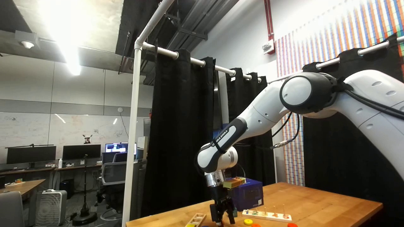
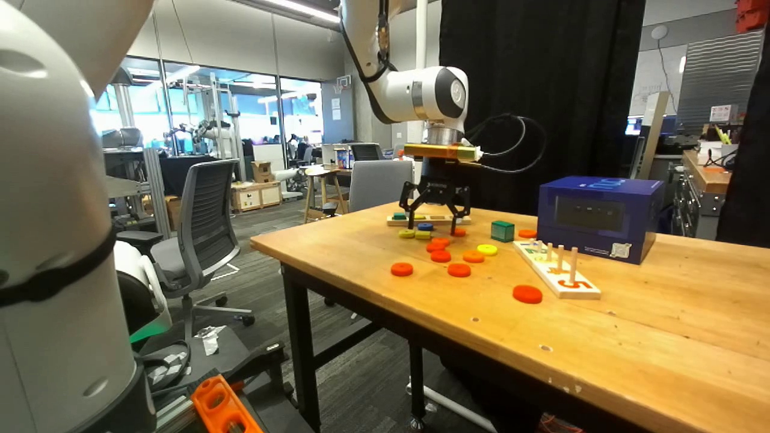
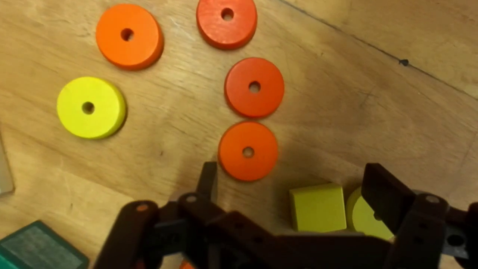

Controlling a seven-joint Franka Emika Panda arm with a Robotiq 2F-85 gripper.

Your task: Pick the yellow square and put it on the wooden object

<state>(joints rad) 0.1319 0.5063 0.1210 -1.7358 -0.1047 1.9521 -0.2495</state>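
The yellow square (image 3: 318, 207) lies flat on the table between my spread fingers in the wrist view, nearer the right-hand finger. It also shows in an exterior view (image 2: 423, 235), below the gripper. My gripper (image 3: 291, 168) is open and points down, with its tips low over the table; it shows in both exterior views (image 1: 226, 220) (image 2: 432, 230). The wooden object, a low tan piece with openings (image 2: 394, 222), lies behind the gripper and bears small green and yellow pieces. It is partly cut off in an exterior view (image 1: 199, 217) and not seen in the wrist view.
A yellow disc (image 3: 368, 216) touches or nearly touches the square, partly under the right-hand finger. An orange disc (image 3: 248, 151) lies by the left-hand fingertip. A blue disc (image 2: 425, 227), green block (image 2: 503, 231), numbered peg board (image 2: 556, 273) and dark-blue box (image 2: 595, 210) stand around.
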